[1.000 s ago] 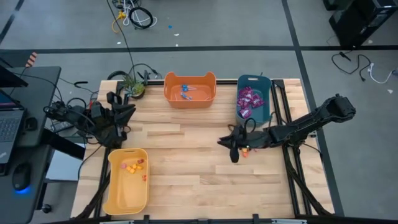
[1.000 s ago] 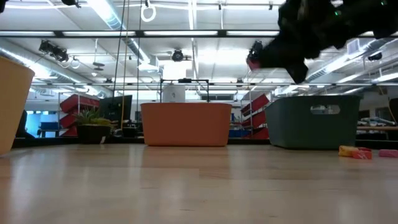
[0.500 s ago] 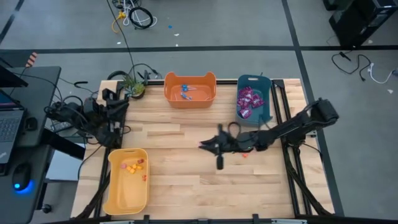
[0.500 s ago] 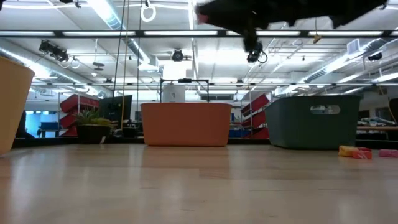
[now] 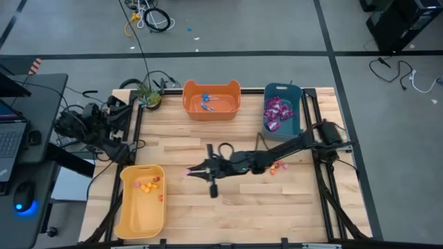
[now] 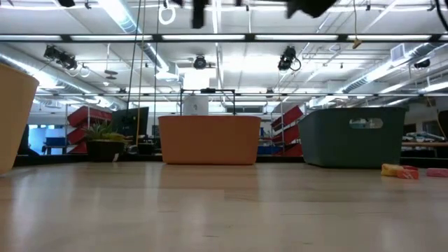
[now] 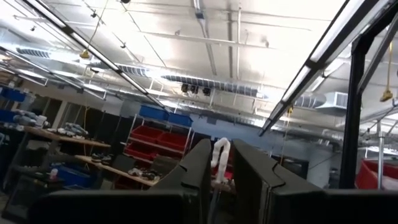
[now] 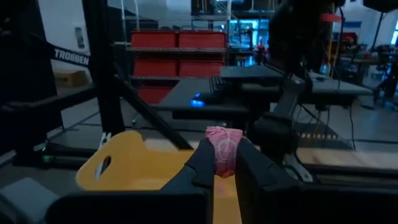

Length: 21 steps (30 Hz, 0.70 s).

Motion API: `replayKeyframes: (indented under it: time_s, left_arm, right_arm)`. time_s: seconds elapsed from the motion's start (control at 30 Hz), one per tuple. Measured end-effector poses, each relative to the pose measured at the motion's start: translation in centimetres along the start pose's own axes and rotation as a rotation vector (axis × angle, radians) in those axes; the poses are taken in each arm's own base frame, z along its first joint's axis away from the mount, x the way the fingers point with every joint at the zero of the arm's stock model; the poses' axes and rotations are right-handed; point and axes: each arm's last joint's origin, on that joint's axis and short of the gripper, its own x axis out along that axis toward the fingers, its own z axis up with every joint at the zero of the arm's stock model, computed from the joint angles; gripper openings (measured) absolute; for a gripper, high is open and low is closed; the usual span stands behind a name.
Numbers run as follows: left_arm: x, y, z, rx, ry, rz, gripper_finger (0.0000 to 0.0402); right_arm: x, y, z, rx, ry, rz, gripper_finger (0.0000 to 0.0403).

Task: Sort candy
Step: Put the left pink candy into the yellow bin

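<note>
Right hand [image 8: 222, 163] clamped on pink candy [image 8: 222, 149], in transit over counter [image 5: 277, 200], yellow bin [image 8: 134, 167] just ahead. Next: carry over bin, release. Left hand [image 7: 222, 163] parked off counter, part open, empty.

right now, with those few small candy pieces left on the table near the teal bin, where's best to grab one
Come straight down and pinch one loose piece across its narrow sides. They lie flat and low on the bare table, leaving little to catch from the side. They sit close together, so probably start with an outer one.
</note>
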Motion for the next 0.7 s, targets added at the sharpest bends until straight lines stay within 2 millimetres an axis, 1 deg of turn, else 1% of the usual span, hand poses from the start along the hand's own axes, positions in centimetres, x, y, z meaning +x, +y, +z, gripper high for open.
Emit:
replayKeyframes:
  time_s: [0.23,0.4,0.53,0.7]
  left_arm:
    - [-0.5,0.4,0.2,0.002,0.006,-0.001,0.0067]
    - [-0.5,0.4,-0.1,0.020,0.027,-0.010,0.0067]
    - [-0.5,0.4,-0.1,0.022,0.030,-0.012,0.0067]
    - [-0.5,0.3,-0.1,0.023,0.031,-0.021,0.0067]
  right_arm:
    - [5.1,-1.0,-1.3,-0.002,-0.041,0.030,0.0031]
    - [8.0,-1.7,-1.9,0.004,-0.082,0.062,0.0031]
    - [9.7,-2.5,-3.2,0.027,-0.084,0.079,0.0030]
    - [11.0,-3.3,-4.6,0.060,-0.084,0.073,0.0030]
